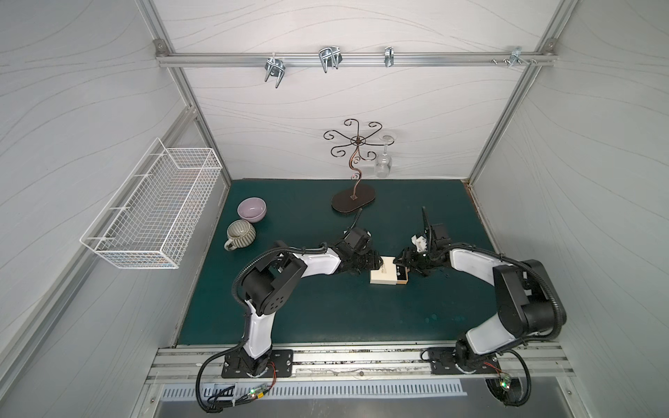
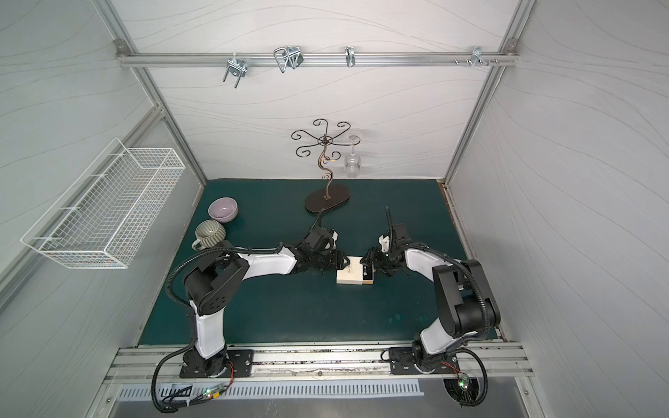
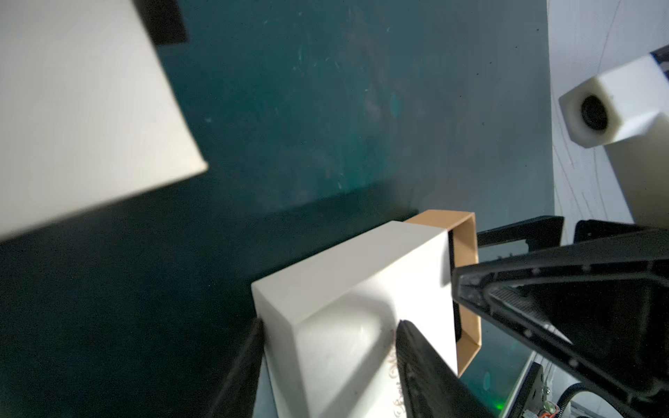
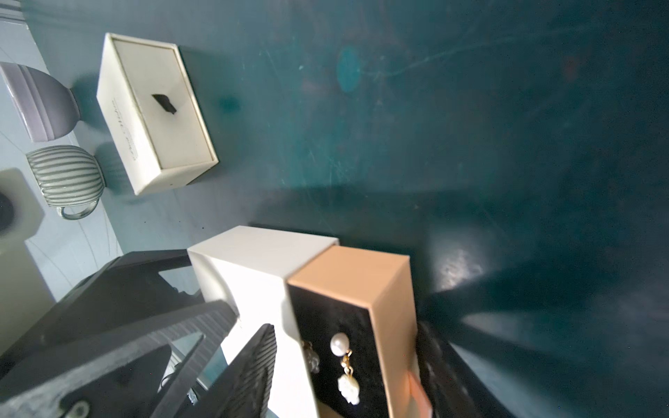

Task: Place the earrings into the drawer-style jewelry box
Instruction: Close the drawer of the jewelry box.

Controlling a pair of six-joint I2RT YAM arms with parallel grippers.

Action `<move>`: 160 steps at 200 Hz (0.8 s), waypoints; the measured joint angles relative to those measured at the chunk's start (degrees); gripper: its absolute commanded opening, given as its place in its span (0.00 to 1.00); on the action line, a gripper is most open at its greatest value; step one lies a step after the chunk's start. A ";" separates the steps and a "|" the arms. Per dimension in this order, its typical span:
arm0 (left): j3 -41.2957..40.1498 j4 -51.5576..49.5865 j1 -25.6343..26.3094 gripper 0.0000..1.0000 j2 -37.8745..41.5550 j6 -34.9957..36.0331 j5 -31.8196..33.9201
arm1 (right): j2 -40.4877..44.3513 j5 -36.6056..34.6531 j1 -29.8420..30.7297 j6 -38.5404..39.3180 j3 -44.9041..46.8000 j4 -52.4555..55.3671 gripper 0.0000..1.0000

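A dark green surface (image 1: 325, 311), walled in by white panels (image 1: 325, 108), is carrying everything. At its middle the two arms are meeting at the drawer-style jewelry box (image 1: 383, 278). Its white sleeve (image 3: 344, 267) is lying between the fingers of the left hand (image 3: 330, 324), with one finger (image 3: 249, 354) touching the sleeve's corner edge; whether they are clamping it cannot be told.

The tan drawer (image 4: 362, 271) is sticking partly out toward the right hand (image 4: 345, 327), whose fingers are standing spread on either side of it. Whether they are gripping it cannot be told either. The earrings (image 4: 341, 343) are lying on the drawer's black lining, between the right hand's fingers, one of them half hidden at the sleeve's edge.

Beyond the left hand, apart from the sleeve, a second white box (image 4: 155, 112) is lying, with a lilac bowl (image 1: 251, 209) and a striped mug (image 1: 240, 233) farther off. From both hands back toward the arm bases, bare surface is lying open.
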State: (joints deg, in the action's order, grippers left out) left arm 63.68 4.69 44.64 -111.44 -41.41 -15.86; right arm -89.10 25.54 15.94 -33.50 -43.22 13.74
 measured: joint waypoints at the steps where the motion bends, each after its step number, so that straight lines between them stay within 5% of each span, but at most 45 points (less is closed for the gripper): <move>1: 0.02 0.02 0.04 0.60 -0.02 -0.02 -0.02 | -0.02 0.00 0.04 -0.09 0.00 -0.02 0.64; 114: 4.90 2.21 0.74 0.59 -3.50 -2.27 -0.92 | -3.23 -1.33 -0.28 -1.66 -4.66 -0.98 0.64; 160: 6.05 0.22 -0.50 0.80 -2.93 -1.31 3.32 | -5.49 -1.53 -2.05 -1.40 -7.87 -1.01 0.64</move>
State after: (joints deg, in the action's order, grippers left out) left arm 69.73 4.91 44.14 -114.37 -42.72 -12.53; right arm -94.59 24.01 13.89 -34.89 -51.09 12.73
